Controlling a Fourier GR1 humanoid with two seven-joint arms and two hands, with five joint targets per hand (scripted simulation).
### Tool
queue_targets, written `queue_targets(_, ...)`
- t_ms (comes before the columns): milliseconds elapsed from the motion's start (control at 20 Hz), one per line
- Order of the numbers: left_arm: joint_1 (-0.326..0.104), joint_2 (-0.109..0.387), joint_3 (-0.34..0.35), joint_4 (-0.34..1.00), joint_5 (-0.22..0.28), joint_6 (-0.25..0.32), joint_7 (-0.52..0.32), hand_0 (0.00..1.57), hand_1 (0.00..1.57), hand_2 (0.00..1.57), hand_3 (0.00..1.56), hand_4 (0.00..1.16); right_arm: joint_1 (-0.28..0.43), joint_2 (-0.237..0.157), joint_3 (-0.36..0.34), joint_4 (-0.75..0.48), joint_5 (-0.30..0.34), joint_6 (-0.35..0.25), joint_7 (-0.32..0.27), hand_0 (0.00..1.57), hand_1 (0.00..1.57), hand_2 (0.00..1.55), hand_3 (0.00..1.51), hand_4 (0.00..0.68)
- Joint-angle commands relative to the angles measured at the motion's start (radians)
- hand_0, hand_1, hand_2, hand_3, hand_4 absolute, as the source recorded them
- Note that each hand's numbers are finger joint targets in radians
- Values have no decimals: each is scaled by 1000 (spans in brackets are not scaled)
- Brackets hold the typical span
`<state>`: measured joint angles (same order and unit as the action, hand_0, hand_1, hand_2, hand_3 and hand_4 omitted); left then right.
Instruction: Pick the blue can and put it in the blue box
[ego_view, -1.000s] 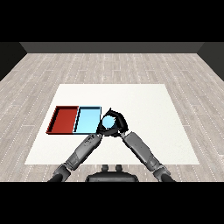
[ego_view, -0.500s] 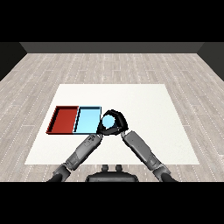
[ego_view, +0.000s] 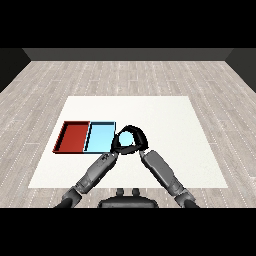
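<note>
near the middle of the white desk (ego_view: 165, 115), the right hand (ego_view: 136, 141) has its fingers (ego_view: 131, 129) curled round the blue can (ego_view: 126, 138), so that only the can's pale blue face shows between the black fingers and thumb. the can is just beside the right rim of the light blue tray (ego_view: 100, 137), not inside it (whether it hangs above the desk or rests on it cannot be told from this view).

the left hand (ego_view: 115, 146) is close against the can's left side, its dark fingers merging with those of the right hand; whether they are curled or straight cannot be told, nor whether they touch the can. both grey forearms run up from the desk's front edge and meet at the can, the left from the lower left and the right from the lower right.

the light blue tray lies side by side with the red tray (ego_view: 74, 137), their long walls touching, the red one nearer the desk's left edge. both trays sit in the left half of the desk, nearer its front edge than its back. a pale wooden floor (ego_view: 130, 75) surrounds the desk.
</note>
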<state>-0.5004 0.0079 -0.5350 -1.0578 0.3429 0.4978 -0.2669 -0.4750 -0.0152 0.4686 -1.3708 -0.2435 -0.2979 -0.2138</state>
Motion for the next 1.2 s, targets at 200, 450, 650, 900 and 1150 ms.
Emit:
queue_targets(200, -21, -8, 7, 4, 63, 69, -168, 1571, 1571, 1552, 1468, 1044, 11, 15, -9, -5, 48, -2, 74, 0, 0, 0, 0, 0)
queue_targets(450, -12, -8, 20, -78, 47, 67, -111, 1571, 1571, 1550, 1461, 1112, 66, 14, -21, -75, 93, -12, 81, 0, 0, 0, 0, 0)
queue_targets(650, -45, -8, -16, 31, 41, 125, -235, 1571, 1571, 1571, 1470, 1144, -12, 15, -47, -34, 69, -63, 82, 0, 0, 0, 0, 0)
queue_targets(900, 51, 11, 41, 30, -12, 45, -285, 1571, 1571, 1571, 1481, 1140, 72, -22, -149, -152, 3, 48, 77, 0, 0, 0, 0, 0)
queue_targets(1150, 24, 10, 42, 11, -77, 140, -205, 1571, 1571, 1571, 1470, 1125, 199, -115, -204, -255, -65, 192, 32, 0, 0, 0, 0, 0)
